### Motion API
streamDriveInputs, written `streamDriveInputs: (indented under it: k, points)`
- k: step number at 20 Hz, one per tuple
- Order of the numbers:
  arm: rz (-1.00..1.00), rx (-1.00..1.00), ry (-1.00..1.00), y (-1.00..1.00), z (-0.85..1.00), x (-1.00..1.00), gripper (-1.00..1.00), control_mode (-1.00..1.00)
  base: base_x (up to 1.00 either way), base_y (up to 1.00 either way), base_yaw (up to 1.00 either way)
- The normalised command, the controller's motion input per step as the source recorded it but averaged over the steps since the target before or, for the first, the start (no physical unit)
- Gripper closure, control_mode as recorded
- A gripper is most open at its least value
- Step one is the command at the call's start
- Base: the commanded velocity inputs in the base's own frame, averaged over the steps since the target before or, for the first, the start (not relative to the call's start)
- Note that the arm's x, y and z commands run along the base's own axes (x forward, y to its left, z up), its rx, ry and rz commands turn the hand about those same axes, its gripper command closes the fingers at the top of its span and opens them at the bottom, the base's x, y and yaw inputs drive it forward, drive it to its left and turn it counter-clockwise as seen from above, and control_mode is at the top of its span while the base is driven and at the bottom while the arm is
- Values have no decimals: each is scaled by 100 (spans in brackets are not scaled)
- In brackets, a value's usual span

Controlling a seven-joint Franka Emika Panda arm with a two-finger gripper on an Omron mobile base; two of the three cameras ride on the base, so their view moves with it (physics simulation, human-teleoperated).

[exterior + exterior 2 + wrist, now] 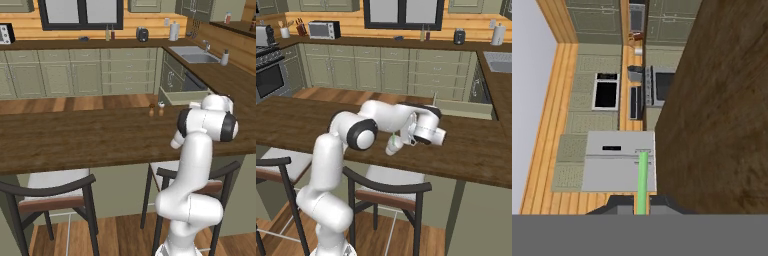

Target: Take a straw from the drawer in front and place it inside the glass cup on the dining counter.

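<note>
Straw (642,180) clamped in the fingers (619,204), its lower end hidden between them.

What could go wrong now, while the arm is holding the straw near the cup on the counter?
1. The gripper is shut on only the end of the thin straw, so the straw may slip or swing.
2. The straw points sideways across the kitchen, not down, so it may miss the glass cup unless the hand turns.
3. The cup seems to stand near the front edge of the dining counter. A push could knock it off.
</note>
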Motion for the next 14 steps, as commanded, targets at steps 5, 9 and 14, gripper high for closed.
streamDriveInputs:
  k: [5, 9, 14]
  points:
    - [0, 0, 0, 19, -8, 0, 100, -100, 0, 0, 0]
    - [0, 0, 0, 19, -8, 1, 100, -100, 0, 0, 0]
    - [0, 0, 0, 9, -16, 10, 100, -100, 0, 0, 0]
